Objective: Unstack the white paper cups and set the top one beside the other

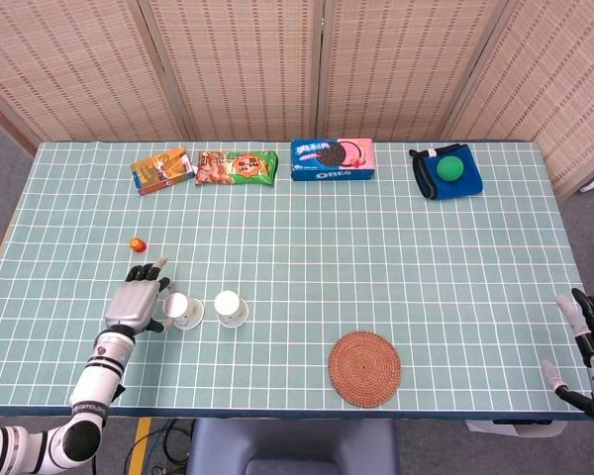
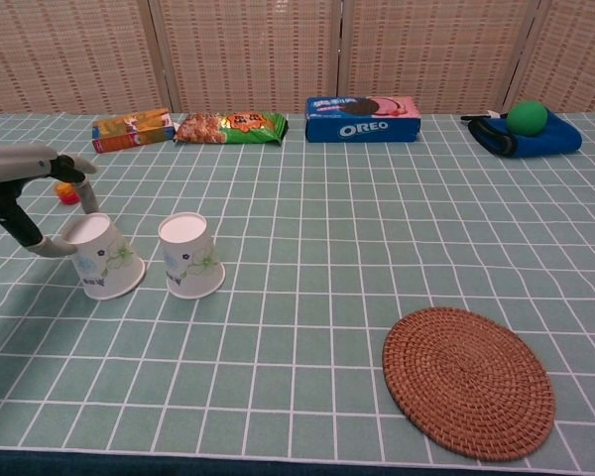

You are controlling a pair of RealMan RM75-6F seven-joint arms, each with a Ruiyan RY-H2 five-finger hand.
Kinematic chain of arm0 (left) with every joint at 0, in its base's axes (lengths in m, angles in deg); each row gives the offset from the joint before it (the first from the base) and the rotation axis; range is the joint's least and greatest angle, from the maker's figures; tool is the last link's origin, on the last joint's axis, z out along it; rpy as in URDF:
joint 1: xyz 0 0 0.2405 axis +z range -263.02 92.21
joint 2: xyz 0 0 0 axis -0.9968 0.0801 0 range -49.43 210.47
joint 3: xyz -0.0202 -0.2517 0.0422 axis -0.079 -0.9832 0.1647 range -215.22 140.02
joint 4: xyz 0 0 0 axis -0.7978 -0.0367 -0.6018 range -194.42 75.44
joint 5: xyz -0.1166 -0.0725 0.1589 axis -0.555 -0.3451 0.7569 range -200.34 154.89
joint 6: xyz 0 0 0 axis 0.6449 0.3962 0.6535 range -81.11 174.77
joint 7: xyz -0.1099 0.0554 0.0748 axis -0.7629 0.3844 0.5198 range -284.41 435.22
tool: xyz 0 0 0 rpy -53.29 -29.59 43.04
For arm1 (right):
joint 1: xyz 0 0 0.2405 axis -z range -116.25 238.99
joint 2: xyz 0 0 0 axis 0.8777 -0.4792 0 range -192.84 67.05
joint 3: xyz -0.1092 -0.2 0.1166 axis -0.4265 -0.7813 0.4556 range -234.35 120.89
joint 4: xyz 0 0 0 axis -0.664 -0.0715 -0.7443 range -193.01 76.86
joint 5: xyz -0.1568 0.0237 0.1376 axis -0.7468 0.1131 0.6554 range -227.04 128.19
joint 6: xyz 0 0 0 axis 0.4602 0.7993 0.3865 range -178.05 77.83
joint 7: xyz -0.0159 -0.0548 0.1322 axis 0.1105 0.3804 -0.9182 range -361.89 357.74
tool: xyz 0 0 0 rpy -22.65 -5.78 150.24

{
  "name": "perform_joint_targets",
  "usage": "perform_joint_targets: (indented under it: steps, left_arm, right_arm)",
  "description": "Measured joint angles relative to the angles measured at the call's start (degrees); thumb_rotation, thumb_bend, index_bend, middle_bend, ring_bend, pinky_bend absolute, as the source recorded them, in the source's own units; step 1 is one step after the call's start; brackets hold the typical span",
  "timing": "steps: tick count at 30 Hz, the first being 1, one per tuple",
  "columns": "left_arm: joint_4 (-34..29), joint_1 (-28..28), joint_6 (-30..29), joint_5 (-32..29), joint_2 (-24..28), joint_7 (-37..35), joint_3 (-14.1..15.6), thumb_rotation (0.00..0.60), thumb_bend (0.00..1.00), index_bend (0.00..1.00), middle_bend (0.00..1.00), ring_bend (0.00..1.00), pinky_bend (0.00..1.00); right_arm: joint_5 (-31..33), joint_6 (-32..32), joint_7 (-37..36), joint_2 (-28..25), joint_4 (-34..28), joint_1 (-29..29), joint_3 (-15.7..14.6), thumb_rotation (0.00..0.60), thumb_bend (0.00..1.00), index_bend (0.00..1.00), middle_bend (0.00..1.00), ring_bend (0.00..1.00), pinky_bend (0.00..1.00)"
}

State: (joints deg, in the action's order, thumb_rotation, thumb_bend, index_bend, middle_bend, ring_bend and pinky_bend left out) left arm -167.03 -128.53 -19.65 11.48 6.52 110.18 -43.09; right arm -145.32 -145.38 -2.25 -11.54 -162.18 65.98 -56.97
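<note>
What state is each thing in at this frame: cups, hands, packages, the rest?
Left cup: upside down on the table, left hand's fingers around it.
Right cup: upside down, free, beside the left cup, unstacked.
Left hand: open at the left cup, not gripping it.
Right hand: at the table's right edge, holding nothing, fingers apart.
Oreo box: flat, closed.
Snack bag: flat, sealed.
Orange box: lying flat.
Green ball: resting on the blue cloth.
Mat: flat, bare.

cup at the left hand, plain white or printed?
Printed: that cup is white with a green and blue floral motif on its side. Chest view shows it best.
</note>
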Motion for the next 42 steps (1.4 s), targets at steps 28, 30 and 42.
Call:
perform_joint_targets:
  steps: [28, 30, 42]
  left_arm:
    - [-21.1, 5.1, -23.0, 10.5, 5.6, 9.4, 4.0, 0.6, 0.3, 0.1, 0.0, 0.0, 0.0]
    - [-22.1, 7.2, -25.3, 14.8, 6.2, 9.7, 6.3, 0.6, 0.29, 0.07, 0.0, 0.0, 0.0]
    - [-8.2, 28.3, -37.4, 43.8, 8.3, -2.9, 20.6, 0.6, 0.3, 0.0, 0.0, 0.0, 0.0]
  right_arm:
    - [-2.1, -0.9, 0.1, 0.2, 0.5, 0.5, -0.7, 0.6, 0.31, 0.01, 0.0, 0.0, 0.0]
    - [-1.9, -0.4, 0.7, 0.4, 0.4, 0.4, -0.7, 0.6, 0.31, 0.01, 0.0, 0.0, 0.0]
    - [-0.5, 1.5, 10.5, 4.5, -1.6, 0.6, -0.9, 0.6, 0.31, 0.01, 0.0, 0.0, 0.0]
